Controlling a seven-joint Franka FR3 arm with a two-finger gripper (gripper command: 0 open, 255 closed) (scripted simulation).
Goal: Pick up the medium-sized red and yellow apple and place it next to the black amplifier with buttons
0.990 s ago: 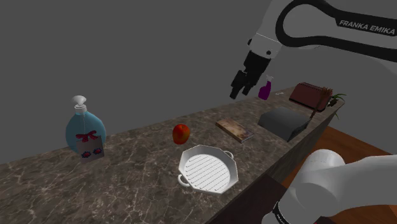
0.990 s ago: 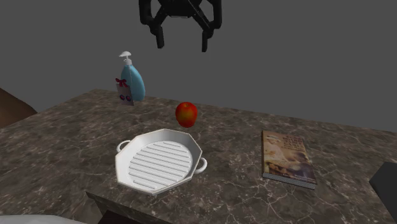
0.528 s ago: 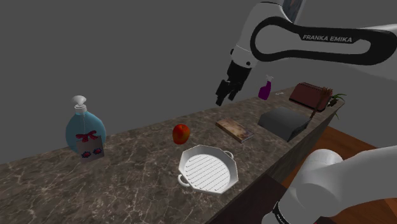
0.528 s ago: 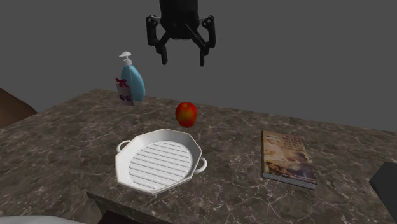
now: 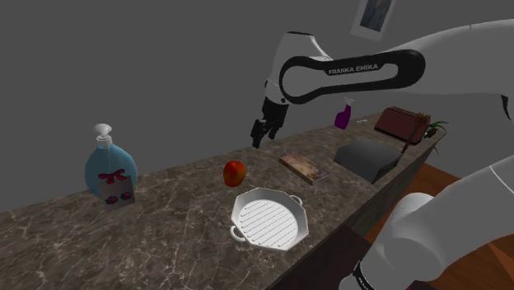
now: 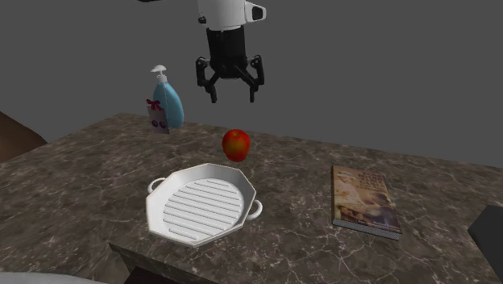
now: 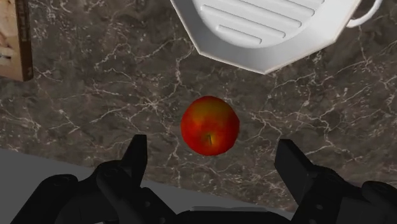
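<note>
Dropping lower since a second ago, the gripper [image 6: 233, 95] is now hovering above the red and yellow apple [image 6: 235, 144] — fingers standing wide apart, clasping nothing. In the second exterior view the apple is sitting on the marbled counter [image 6: 81, 181] at 1 o'clock of the white ridged pan [image 6: 160, 186] — a book [image 6: 363, 200] is lying at the pan's 3 o'clock.
</note>
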